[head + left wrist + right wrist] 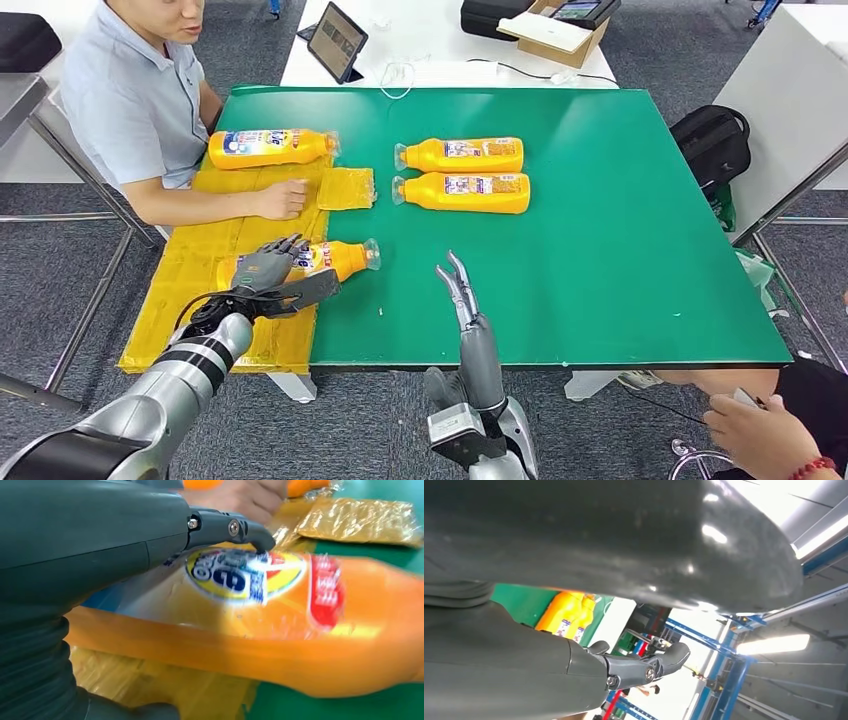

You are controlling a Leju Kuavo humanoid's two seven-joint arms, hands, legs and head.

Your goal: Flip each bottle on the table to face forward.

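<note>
Here the left hand (pixel 268 268) rests on the nearest bottle (pixel 325 260), which lies on its side at about eight o'clock on the green bench (pixel 620 250), half on the yellow mat (pixel 195 270), cap toward three o'clock. Its fingers (pixel 245 530) curl over the label; whether they fully grip the bottle or only press on it, I cannot tell. The right hand (pixel 458 285) hovers near the six o'clock edge, fingers straight, slightly apart, holding nothing.

This looks like the turning step for that bottle, its front label already partly showing in the left wrist view. Two bottles (pixel 465 174) lie side by side near the centre; another bottle (pixel 270 147) lies at ten o'clock beside a person's hand (pixel 280 198).

Next, I judge, comes finishing the roll, then letting go without nudging it.
</note>
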